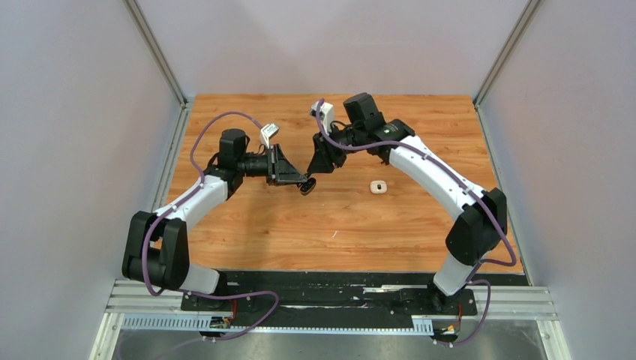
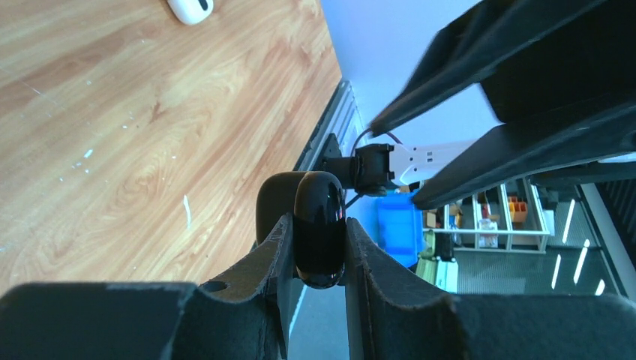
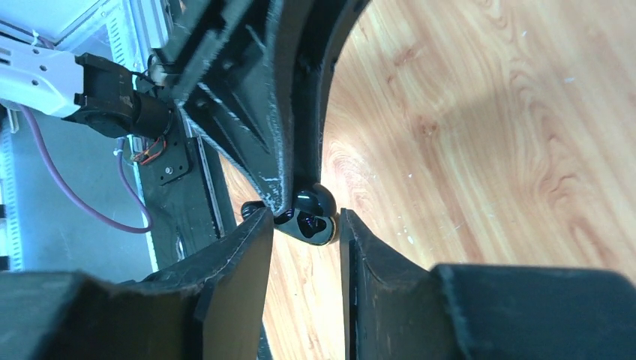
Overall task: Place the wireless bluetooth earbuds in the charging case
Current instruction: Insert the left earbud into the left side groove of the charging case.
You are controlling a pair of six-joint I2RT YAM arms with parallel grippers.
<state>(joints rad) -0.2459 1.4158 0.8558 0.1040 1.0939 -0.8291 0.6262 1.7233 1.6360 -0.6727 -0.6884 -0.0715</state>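
We saw the wooden table (image 1: 247, 225) spread across the enclosure between grey walls. Both arms reached inward over it. The left arm (image 1: 187, 202) came in from the left and the right arm (image 1: 435, 172) curved in from the right, so that their tips met above the middle of the board.

The left gripper (image 1: 303, 182) was clamped on the black charging case (image 2: 320, 229). In the left wrist view, its two fingers (image 2: 274, 255) pressed on opposite faces of the glossy shell, which stood up past their tips and off the table. The right gripper (image 1: 315, 166) hung just beside that case. Its fingers (image 3: 251, 255) were parted by a narrow gap and held nothing. In the right wrist view the case showed in the gap beyond them, close to one finger of the left gripper.

A white charging case (image 1: 379, 187) lay flat on the wood to the right of both grippers, well apart from the black one, with a dark mark on its top.

We could not pick out the earbuds as separate things. The black shell showed two rounded lobes, and we could not tell whether either was an earbud or a lid. None lay loose on the table that we could see.
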